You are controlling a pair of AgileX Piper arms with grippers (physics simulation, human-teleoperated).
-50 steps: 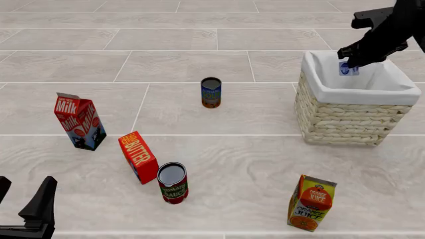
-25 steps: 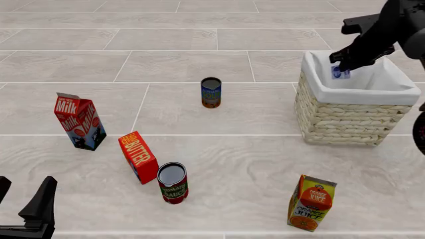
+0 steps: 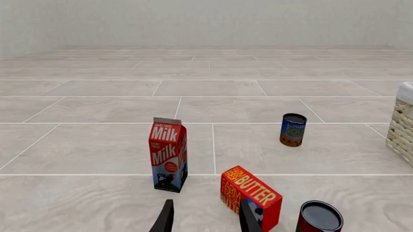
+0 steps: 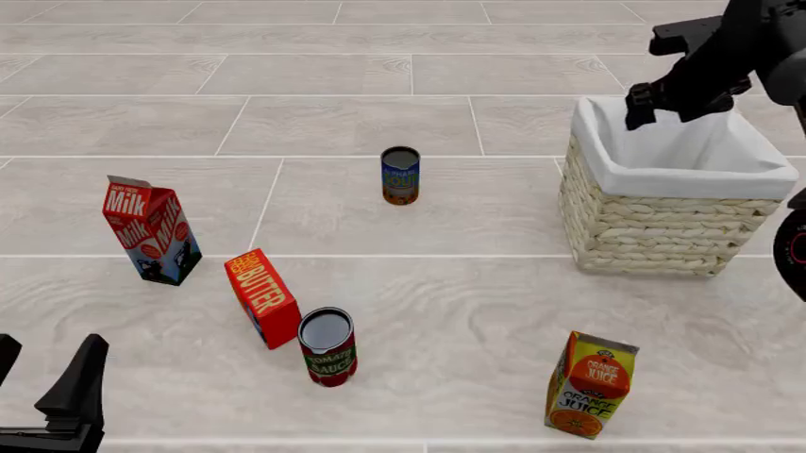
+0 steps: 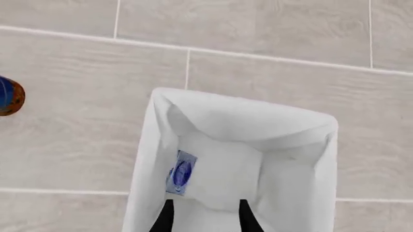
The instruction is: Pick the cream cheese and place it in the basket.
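Note:
The cream cheese (image 5: 181, 172), a thin white box with blue markings, lies inside the basket (image 5: 154, 130) against one lined wall, as the right wrist view shows. In the front view it is hidden behind the cloth rim of the wicker basket (image 4: 655, 226). My right gripper (image 4: 658, 109) hangs above the basket's far left corner. Its fingers are open and nothing is between them, as seen at the right gripper (image 5: 205, 217). My left gripper (image 4: 44, 363) rests open at the near left, far from the basket; in the left wrist view the left gripper (image 3: 205, 220) is open too.
A milk carton (image 4: 149, 231), a red butter box (image 4: 262, 297) and a tomato sauce can (image 4: 327, 346) stand on the left and middle of the floor. A blue soup can (image 4: 400, 176) stands further back. An orange juice carton (image 4: 590, 384) stands in front of the basket.
The right gripper held the cream cheese over the basket; it has let go and risen slightly. The box now lies inside the basket. The left arm has not moved.

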